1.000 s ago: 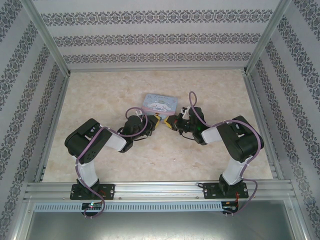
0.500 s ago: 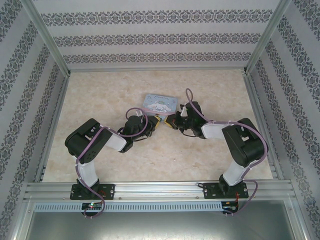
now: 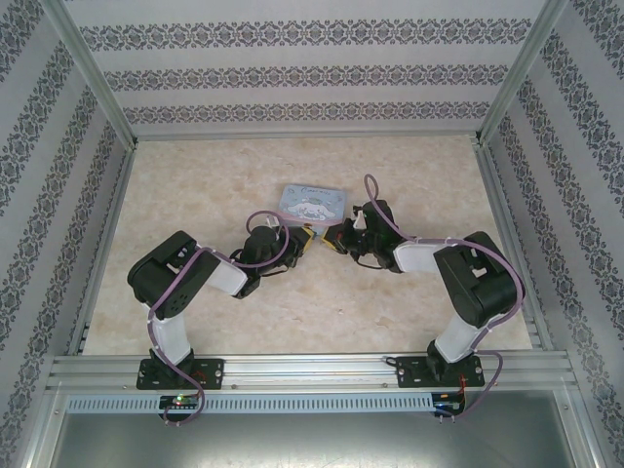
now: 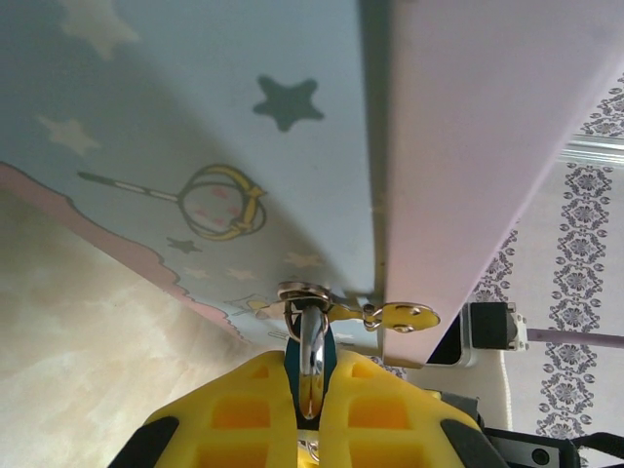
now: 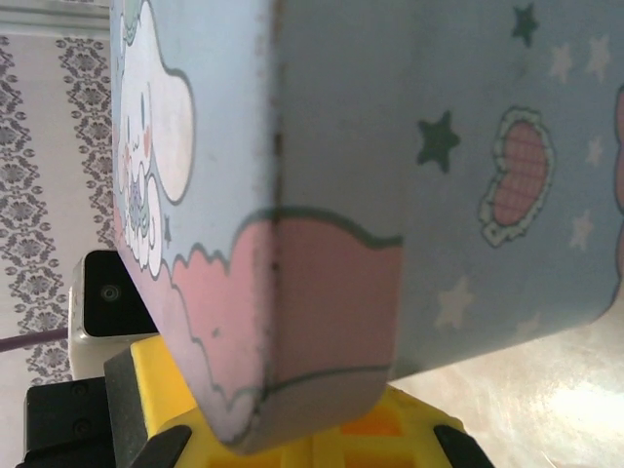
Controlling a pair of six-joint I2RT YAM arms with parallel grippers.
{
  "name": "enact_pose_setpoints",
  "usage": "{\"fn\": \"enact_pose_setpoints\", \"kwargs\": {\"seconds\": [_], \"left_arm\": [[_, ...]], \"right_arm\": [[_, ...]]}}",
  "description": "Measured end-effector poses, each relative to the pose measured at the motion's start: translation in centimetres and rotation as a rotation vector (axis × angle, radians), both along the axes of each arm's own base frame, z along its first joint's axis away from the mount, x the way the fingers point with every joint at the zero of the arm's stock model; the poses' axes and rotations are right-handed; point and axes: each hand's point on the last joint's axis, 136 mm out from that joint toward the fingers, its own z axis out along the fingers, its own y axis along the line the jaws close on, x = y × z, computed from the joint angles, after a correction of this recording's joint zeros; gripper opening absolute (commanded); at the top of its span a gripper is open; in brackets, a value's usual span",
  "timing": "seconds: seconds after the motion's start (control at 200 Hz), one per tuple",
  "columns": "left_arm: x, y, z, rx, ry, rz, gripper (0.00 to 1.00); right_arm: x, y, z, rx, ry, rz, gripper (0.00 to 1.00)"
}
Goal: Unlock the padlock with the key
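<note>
Padlock point(image 4: 310, 363) hangs from the ring point(image 4: 304, 291) on the front edge of the tin box point(image 4: 195, 117). Seen from the left wrist, its long way runs up and down: silver loop up at the box, blue-green body down, squeezed between the yellow fingers point(image 4: 244, 414) of the left gripper point(image 4: 310, 390). The box sits in the middle of the table point(image 3: 195, 175), and the right gripper point(image 3: 337, 237) is closed tight just beside its near corner. That corner blocks the right fingertips, so I cannot tell if they pinch anything, and the lock's body looks mostly hidden.

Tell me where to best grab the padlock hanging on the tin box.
Pinch the padlock by its teal body, coming straight at the latch on the tin box. Its shackle is threaded through that latch, leaving the body free.
</note>
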Motion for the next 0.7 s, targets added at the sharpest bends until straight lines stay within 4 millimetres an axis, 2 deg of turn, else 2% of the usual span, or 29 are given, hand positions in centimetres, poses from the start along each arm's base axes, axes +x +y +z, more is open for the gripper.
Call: {"fn": "enact_pose_setpoints", "kwargs": {"seconds": [0.355,0.699], "left_arm": [[0.6,0.4,-0.8,-0.041,0.038,0.057,0.0],[0.8,0.2,0.1,-0.076,0.017,0.065,0.0]], "right_arm": [[0.7,0.4,-1.4,0.173,0.05,-0.084,0.0],[1.5,-0.3,-0.4,0.222,0.03,-0.077,0.0]]}}
